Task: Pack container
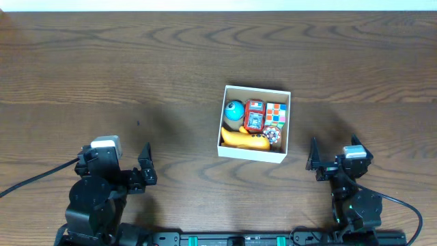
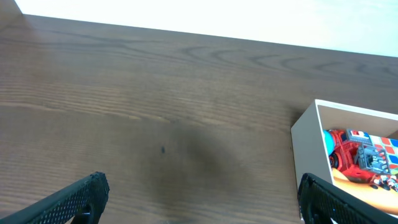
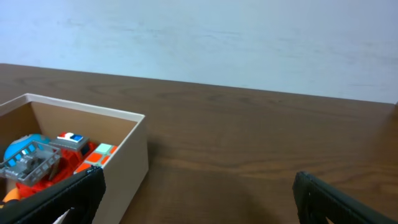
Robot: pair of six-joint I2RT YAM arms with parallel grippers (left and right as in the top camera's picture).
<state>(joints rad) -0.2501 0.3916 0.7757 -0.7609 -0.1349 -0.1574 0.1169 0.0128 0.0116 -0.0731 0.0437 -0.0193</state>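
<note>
Between left hand [image 2: 202, 186] and right hand [image 3: 199, 180], the container [image 1: 251, 153] sits apart.

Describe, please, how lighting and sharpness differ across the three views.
Overhead: even light, sharp grain on the table, faint shadow patches either side of the container. Left wrist: background beyond the table blown out white, soft dark patch mid-table. Right wrist: slightly soft, bluish wall, container shading the wood beside it.

Wood table [image 1: 136, 68], white container [image 1: 251, 154] (ctr-right)
</note>
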